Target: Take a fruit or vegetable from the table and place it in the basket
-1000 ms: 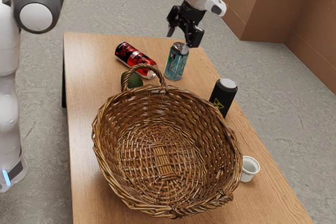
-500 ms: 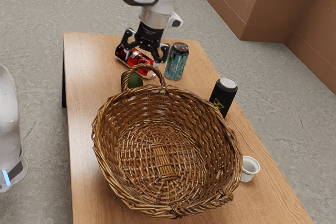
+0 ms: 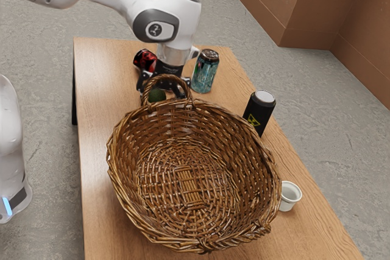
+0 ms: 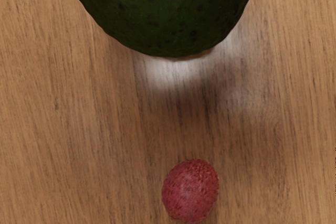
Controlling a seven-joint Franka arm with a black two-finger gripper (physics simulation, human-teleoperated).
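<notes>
Reaching in low with the tool [image 3: 163, 89], spread open, behind the handle of the wicker basket [image 3: 128, 156], itself at five o'clock in the exterior view. Right by the tool at seven, a green avocado [image 3: 156, 95]; near that but apart, a small red fruit [image 4: 190, 191], on the counter [image 3: 100, 162]. At eleven, a red can [image 3: 145, 59]; at two, a teal can [image 3: 205, 72]; past three, a black can [image 3: 260, 111]; past four, a white cup [image 3: 289, 196]!

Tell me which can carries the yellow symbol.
The black can, upright, nearest the small white cup; the others are the red can and the teal can.
</notes>
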